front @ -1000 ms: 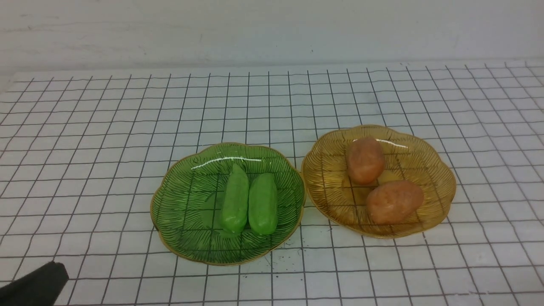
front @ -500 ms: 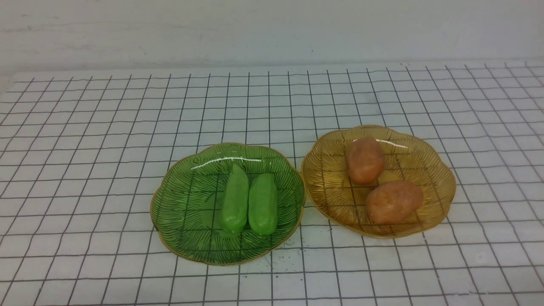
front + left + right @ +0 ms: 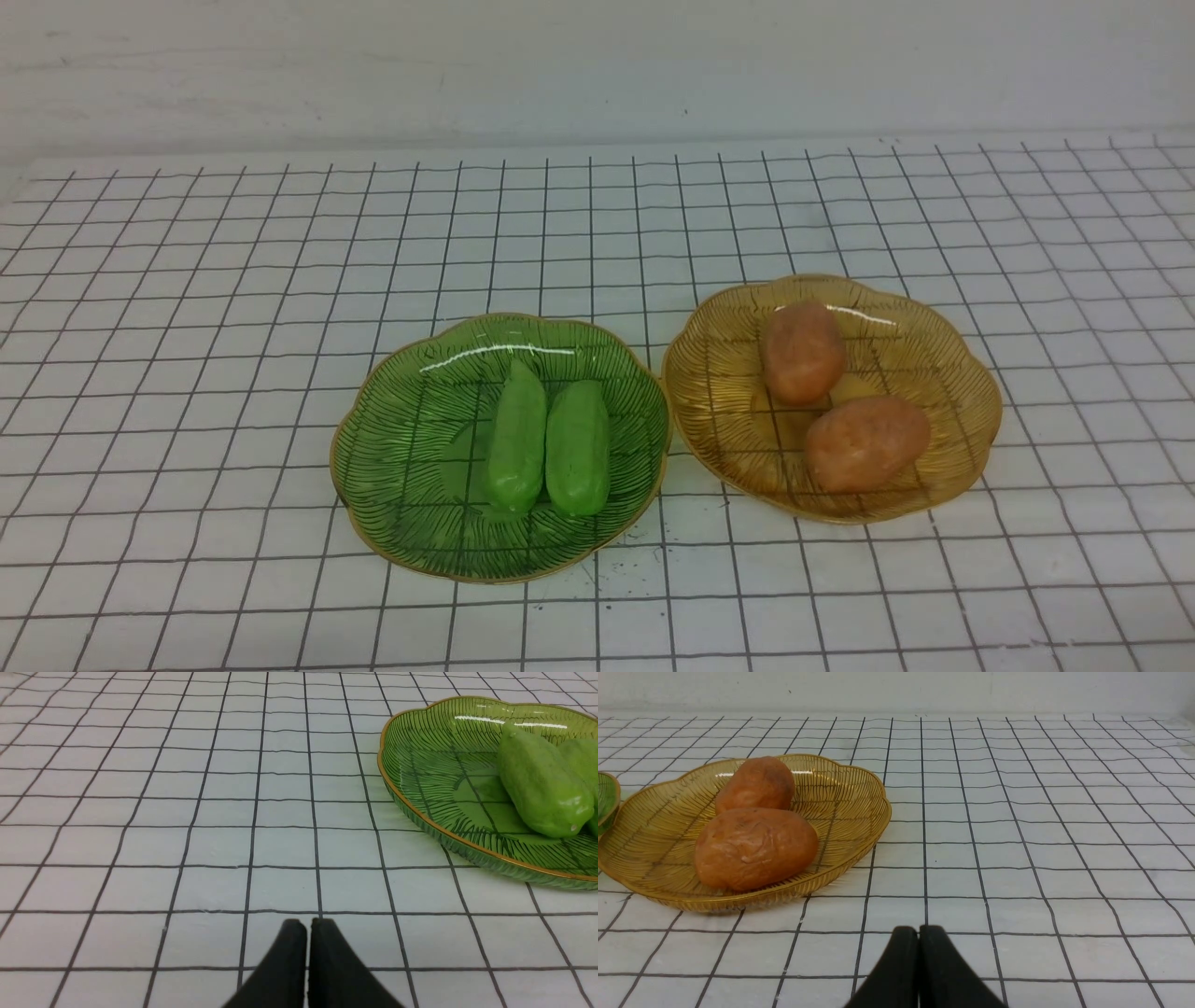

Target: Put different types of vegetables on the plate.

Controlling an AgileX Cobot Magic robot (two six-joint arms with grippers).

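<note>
While both cucumbers [image 3: 548, 448] lie side by side on the green plate [image 3: 411, 448] and both potatoes [image 3: 831, 392] sit on the amber plate [image 3: 962, 401], the left fingers [image 3: 292, 952] and right fingers [image 3: 901, 956] are pressed together, empty, above the table [image 3: 187, 327].

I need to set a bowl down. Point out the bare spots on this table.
Bare grid cloth lies left of the green plate, right of the amber plate, and behind both toward the wall. Crowded: both plate centres, with cucumbers and potatoes, and where the plates nearly touch.
</note>
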